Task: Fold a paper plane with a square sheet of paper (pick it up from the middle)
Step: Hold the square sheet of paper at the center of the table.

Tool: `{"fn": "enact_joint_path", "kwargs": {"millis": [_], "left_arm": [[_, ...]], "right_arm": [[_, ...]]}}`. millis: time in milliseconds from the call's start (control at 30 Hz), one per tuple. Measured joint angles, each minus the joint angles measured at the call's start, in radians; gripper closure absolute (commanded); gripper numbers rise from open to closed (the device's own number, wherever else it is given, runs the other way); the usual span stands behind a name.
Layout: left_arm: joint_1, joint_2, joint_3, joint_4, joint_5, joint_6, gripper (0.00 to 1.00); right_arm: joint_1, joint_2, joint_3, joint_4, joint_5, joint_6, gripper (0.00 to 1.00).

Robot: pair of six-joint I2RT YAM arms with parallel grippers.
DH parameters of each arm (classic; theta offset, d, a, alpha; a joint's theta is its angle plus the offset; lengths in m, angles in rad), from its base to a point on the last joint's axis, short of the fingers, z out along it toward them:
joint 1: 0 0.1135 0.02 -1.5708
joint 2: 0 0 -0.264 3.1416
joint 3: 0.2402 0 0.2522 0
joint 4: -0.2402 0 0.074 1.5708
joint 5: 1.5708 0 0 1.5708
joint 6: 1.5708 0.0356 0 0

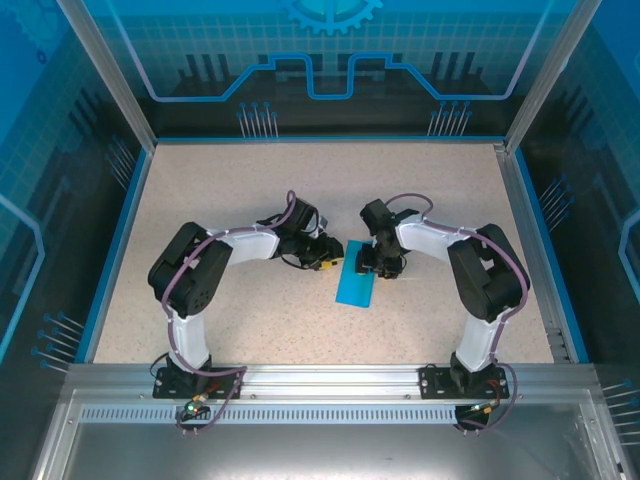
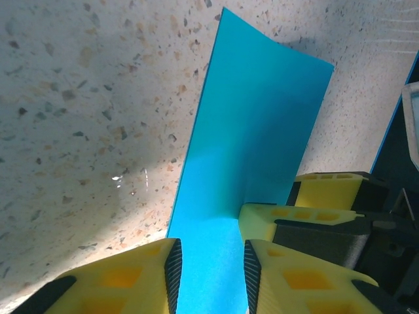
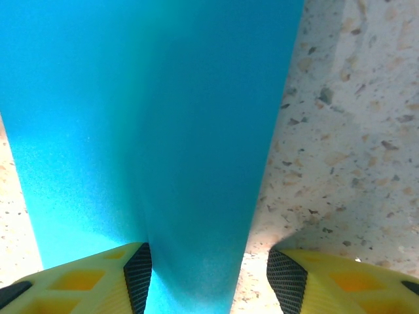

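Observation:
The square sheet of paper (image 1: 356, 290) lies mid-table as a narrow teal-blue strip, apparently folded over. In the left wrist view the paper (image 2: 255, 124) runs up from between my fingers, its far end lifted off the table. My left gripper (image 2: 209, 265) stands partly open over it, its pads closing. My left gripper (image 1: 332, 262) is at the strip's far left corner and my right gripper (image 1: 381, 270) at its far right. The right gripper (image 3: 209, 268) is open, its left pad over the paper (image 3: 150, 118) and its right pad over bare table. Its yellow fingers (image 2: 294, 219) straddle the strip's edge.
The speckled beige table (image 1: 230, 190) has a raised blue rim (image 1: 112, 255) at the sides. Metal frame posts and glass walls enclose it. Both arm bases are bolted to the aluminium rail (image 1: 320, 380) at the near edge.

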Motion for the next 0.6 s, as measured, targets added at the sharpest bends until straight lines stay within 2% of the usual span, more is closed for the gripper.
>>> {"fn": "enact_joint_path", "kwargs": {"millis": [233, 600], "left_arm": [[-0.016, 0.037, 0.036, 0.000, 0.023, 0.003, 0.69], [-0.025, 0.084, 0.077, -0.016, 0.051, 0.011, 0.79]], "right_arm": [[0.000, 0.008, 0.009, -0.008, -0.001, 0.004, 0.42], [0.000, 0.012, 0.012, -0.012, -0.001, 0.004, 0.42]]}}
